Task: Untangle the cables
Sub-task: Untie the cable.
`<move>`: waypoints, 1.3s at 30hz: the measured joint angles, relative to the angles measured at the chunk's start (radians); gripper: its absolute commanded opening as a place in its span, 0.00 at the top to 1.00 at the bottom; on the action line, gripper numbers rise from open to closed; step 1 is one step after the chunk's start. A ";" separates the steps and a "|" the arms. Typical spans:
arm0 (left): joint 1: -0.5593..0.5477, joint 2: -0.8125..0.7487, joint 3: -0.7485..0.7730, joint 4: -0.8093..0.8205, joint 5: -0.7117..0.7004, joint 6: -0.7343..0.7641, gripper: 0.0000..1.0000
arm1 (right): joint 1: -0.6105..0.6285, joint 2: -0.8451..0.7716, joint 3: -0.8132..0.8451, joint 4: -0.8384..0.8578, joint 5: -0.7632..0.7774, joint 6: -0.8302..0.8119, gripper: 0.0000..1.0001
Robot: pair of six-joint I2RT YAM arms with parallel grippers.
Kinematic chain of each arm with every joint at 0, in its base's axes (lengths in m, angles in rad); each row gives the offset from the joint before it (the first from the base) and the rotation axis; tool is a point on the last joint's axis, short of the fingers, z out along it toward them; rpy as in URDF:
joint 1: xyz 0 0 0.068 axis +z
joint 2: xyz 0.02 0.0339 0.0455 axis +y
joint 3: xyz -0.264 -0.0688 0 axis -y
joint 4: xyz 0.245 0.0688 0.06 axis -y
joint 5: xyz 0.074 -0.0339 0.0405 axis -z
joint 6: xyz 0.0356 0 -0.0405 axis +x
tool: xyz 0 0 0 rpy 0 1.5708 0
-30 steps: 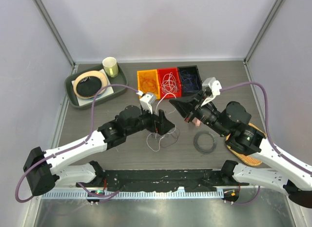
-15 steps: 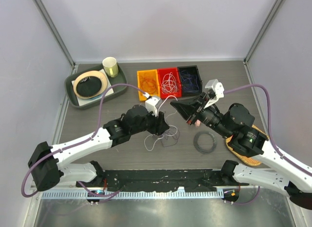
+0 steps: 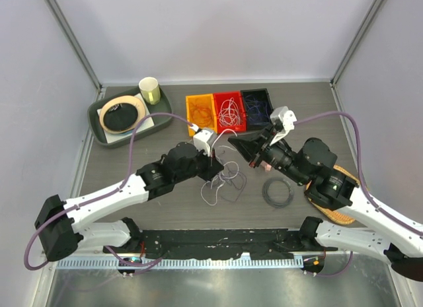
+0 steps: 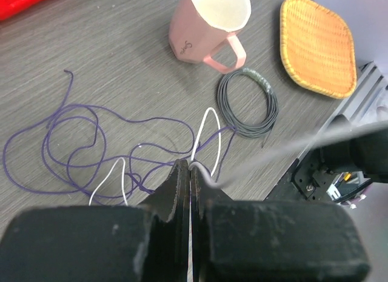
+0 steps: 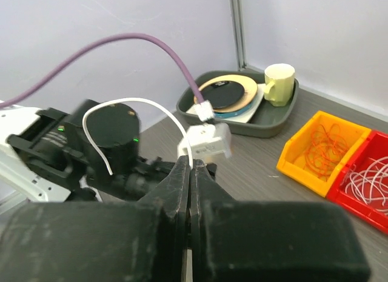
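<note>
Two arms lean over the table (image 3: 317,99) and meet near its middle. At 10 o'clock sits a tray (image 3: 94,125). At 12 o'clock three bins (image 3: 228,94) hold orange, white and dark loops. A wicker mat (image 4: 318,45) lies at 4 o'clock, partly under the right arm, which also hides most of the pink mug (image 4: 206,27) from above. A grey coil (image 4: 252,76) rests just at 3 o'clock of the loose cables (image 3: 225,181), tangled near the centre beneath both grippers. A cup (image 3: 150,90) stands at the tray's far corner. The left gripper (image 4: 187,167) is clenched on a white cable (image 5: 142,100) above a purple cable (image 4: 139,119) sprawled beside the mug. The right gripper (image 5: 189,164) pinches a white strand too, held in the air.
</note>
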 measured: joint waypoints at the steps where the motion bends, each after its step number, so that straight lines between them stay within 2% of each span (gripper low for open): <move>1: 0.000 -0.010 0.000 -0.001 -0.003 -0.002 1.00 | 0.000 0.007 0.002 -0.006 0.008 0.000 0.99; 6: 0.000 -0.117 0.000 -0.008 -0.011 -0.019 0.99 | 0.000 0.091 0.040 -0.060 0.116 -0.002 0.99; 10: 0.000 -0.198 0.001 -0.007 -0.012 -0.027 0.76 | 0.000 0.143 0.056 -0.087 0.183 -0.002 0.99; 13: -0.001 -0.228 0.001 -0.008 -0.029 -0.040 0.66 | 0.000 0.150 0.056 -0.101 0.164 -0.001 0.99; 16: -0.001 -0.220 0.001 -0.010 -0.038 -0.050 0.69 | 0.000 0.145 0.050 -0.060 0.103 0.000 0.99; 18: -0.001 -0.203 0.004 -0.016 -0.050 -0.052 0.82 | 0.000 0.138 0.041 -0.023 0.055 0.001 0.99; 19: -0.001 -0.191 0.009 -0.023 -0.061 -0.053 0.83 | 0.000 0.135 0.039 -0.009 0.036 0.002 0.99; 20: -0.001 -0.175 0.016 -0.032 -0.073 -0.050 0.83 | 0.000 0.132 0.036 0.005 0.022 0.004 0.99; 24: -0.001 -0.129 0.035 -0.046 -0.093 -0.047 0.72 | 0.000 0.118 0.024 0.036 -0.009 0.009 0.99; 27: -0.001 -0.101 0.035 -0.046 -0.087 -0.041 0.70 | 0.000 0.108 0.017 0.050 -0.018 0.016 0.99; 39: -0.018 -0.010 0.035 -0.029 -0.116 -0.018 0.72 | 0.000 0.051 -0.009 0.072 -0.068 0.043 0.99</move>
